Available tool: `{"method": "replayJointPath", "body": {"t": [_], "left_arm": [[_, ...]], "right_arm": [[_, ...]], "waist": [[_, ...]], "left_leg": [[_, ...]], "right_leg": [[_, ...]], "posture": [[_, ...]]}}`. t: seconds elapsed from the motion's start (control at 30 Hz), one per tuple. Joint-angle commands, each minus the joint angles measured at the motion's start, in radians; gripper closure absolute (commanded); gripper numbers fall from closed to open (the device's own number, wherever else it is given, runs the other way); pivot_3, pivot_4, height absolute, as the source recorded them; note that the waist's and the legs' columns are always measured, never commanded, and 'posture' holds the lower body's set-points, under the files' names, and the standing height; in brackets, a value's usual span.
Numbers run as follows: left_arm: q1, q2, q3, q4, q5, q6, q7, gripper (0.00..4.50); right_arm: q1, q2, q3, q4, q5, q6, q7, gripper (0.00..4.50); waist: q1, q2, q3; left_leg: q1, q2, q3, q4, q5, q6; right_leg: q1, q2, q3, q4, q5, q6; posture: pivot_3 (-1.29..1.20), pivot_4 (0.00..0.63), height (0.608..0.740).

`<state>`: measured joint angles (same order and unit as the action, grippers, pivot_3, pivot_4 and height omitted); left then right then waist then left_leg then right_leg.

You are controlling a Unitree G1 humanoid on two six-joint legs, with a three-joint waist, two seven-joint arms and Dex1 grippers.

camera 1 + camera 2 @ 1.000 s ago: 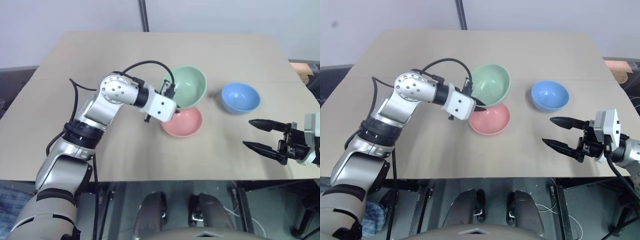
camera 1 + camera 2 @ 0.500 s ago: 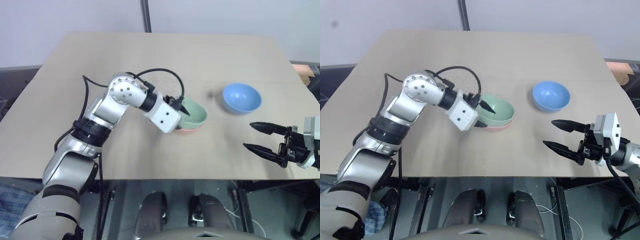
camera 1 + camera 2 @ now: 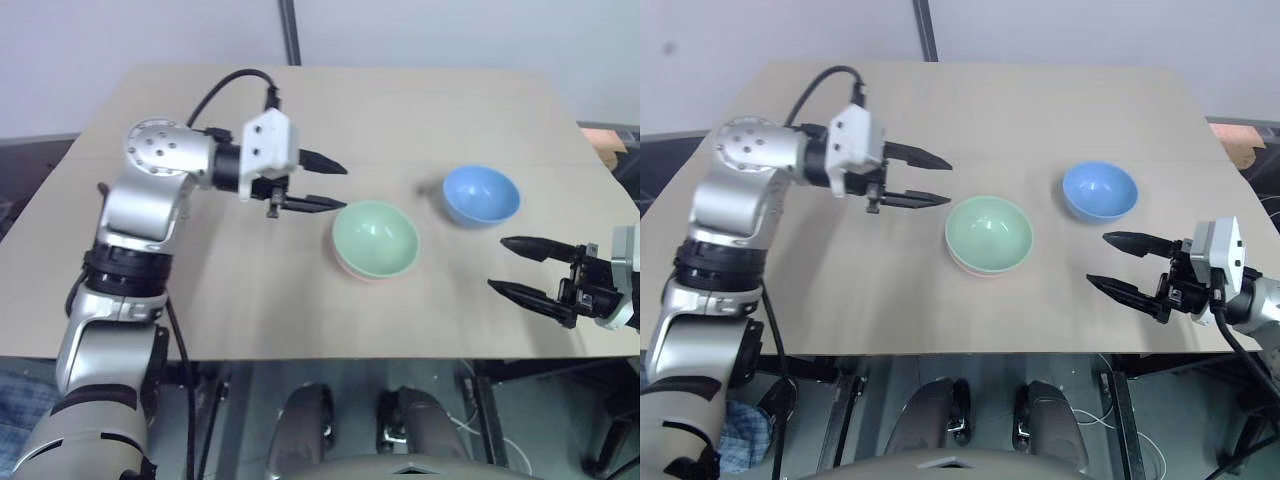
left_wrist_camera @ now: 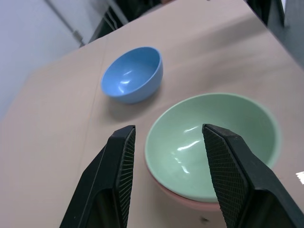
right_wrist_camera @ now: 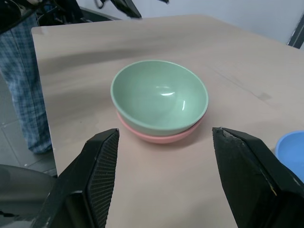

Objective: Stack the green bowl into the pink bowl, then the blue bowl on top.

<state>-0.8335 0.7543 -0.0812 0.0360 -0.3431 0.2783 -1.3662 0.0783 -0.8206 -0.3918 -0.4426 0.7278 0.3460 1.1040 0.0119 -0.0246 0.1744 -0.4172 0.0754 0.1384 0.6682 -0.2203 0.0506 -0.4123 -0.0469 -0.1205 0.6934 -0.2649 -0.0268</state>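
Tabletop (image 3: 200, 290) is bare tan board with a grey wall behind. Green bowl (image 3: 375, 237) sits nested in the pink bowl (image 3: 362, 273) at centre, so step one looks done. Blue bowl (image 3: 481, 194) stands alone at 2 o'clock of the stack, well apart. Left gripper (image 3: 325, 184) hangs at 10 o'clock of the stack, fingers apart and empty (probably clearing off). Right gripper (image 3: 520, 266) waits at 5 o'clock of the blue bowl, jaws wide and empty, likely placed for that pick.

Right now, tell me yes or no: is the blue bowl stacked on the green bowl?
No: the blue bowl sits alone on the table, apart from the green bowl nested in the pink bowl.
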Motion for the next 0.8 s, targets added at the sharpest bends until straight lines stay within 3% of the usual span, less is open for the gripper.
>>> {"method": "replayJointPath", "body": {"t": [0.03,0.3,0.53,0.8], "left_arm": [[0.057,0.093,0.118,-0.078,-0.035,0.115,0.073,2.14],[0.198,0.198,0.295,-0.066,-0.055,0.241,0.215,2.14],[0.347,0.243,0.46,-0.124,-0.208,0.326,0.174,2.14],[0.45,0.272,0.547,-0.143,-0.294,0.354,0.143,2.14]], "right_arm": [[-0.067,-0.023,0.024,0.032,-0.017,-0.003,0.002,1.06],[-0.317,-0.086,0.242,0.167,-0.208,0.078,-0.075,1.06],[-0.535,-0.04,0.369,0.325,-0.347,0.074,-0.128,1.06],[-0.714,0.007,0.572,0.572,-0.585,0.18,-0.193,1.06]], "waist": [[-0.005,0.0,0.0],[0.001,0.0,0.001],[0.001,0.001,0.001],[-0.006,0.001,0.001]], "left_leg": [[0.0,0.0,0.0,0.0,0.0,0.0],[0.0,0.0,0.0,-0.001,0.0,0.0],[-0.001,0.0,0.001,-0.002,0.0,-0.001],[-0.002,-0.001,0.002,-0.002,0.002,-0.004]], "right_leg": [[0.0,0.0,0.0,0.0,0.0,0.0],[-0.001,-0.001,0.0,0.0,0.0,0.0],[-0.003,-0.002,0.0,0.0,0.0,-0.001],[-0.003,-0.004,-0.001,0.0,0.0,-0.001]], "posture": [[0.0,0.15,0.74],[0.0,0.15,0.74],[0.0,0.15,0.74],[0.0,0.15,0.74]]}}
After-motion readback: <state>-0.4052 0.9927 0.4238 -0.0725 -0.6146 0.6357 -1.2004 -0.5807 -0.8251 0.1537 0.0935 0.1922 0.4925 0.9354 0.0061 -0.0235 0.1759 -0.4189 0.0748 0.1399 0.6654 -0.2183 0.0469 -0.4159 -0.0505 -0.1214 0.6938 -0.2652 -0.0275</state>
